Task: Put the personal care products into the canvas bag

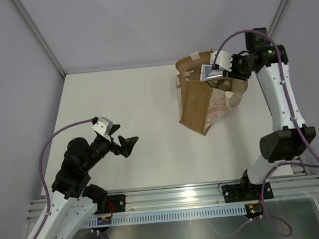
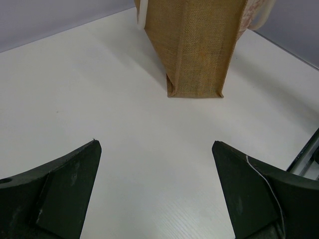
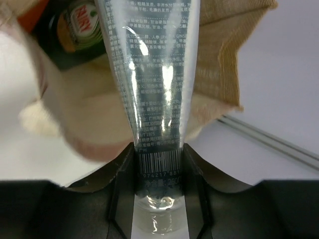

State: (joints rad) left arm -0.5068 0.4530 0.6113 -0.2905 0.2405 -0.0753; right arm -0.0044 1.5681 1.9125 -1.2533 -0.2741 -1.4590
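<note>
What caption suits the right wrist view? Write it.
Right tool pinches silver tube by its cap end over the canvas bag.

Setting: robotics lab test cell. Evidence: white table (image 1: 138,127) with plain grey wall panels (image 1: 139,20) behind and beside it; metal rail (image 1: 177,196) along table's near edge, carrying cabled left arm (image 1: 74,166) and right arm (image 1: 280,97).

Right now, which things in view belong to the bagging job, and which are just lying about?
Job: canvas bag; silver tube, clamped in the right gripper at the bag's mouth; dark bottle, apparently inside it; left gripper, open, empty.
Just there: white table; aluminium rail; purple cables.
</note>
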